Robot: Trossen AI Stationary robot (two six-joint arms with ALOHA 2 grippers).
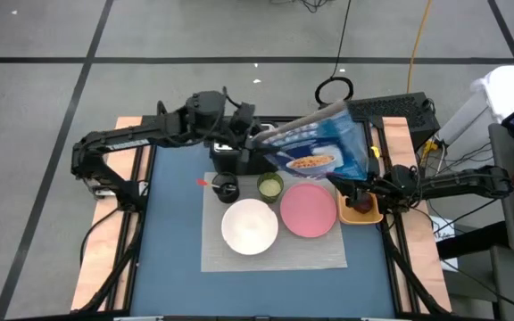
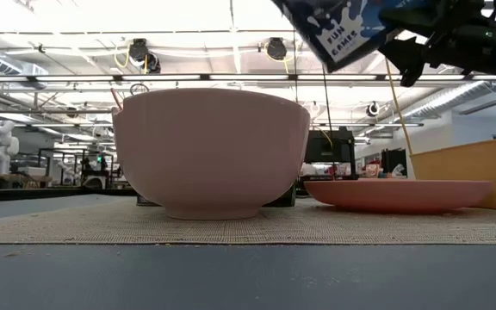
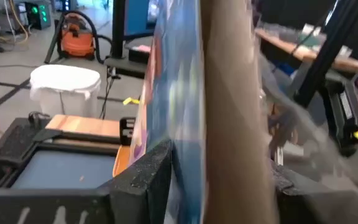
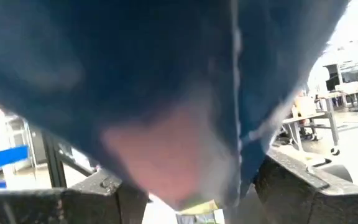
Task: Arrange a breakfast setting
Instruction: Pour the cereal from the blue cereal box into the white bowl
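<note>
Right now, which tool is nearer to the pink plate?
Right. The right tool holds the cereal bag beside the pink plate's far right edge; the left tool is farther back, beyond the green cup.

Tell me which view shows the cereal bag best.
The high view: the whole cereal bag shows there, tilted in the air above the mat, with its printed front visible. The low view shows only one corner at the top. The left wrist view shows its edge; the right wrist view is a blue blur.
</note>
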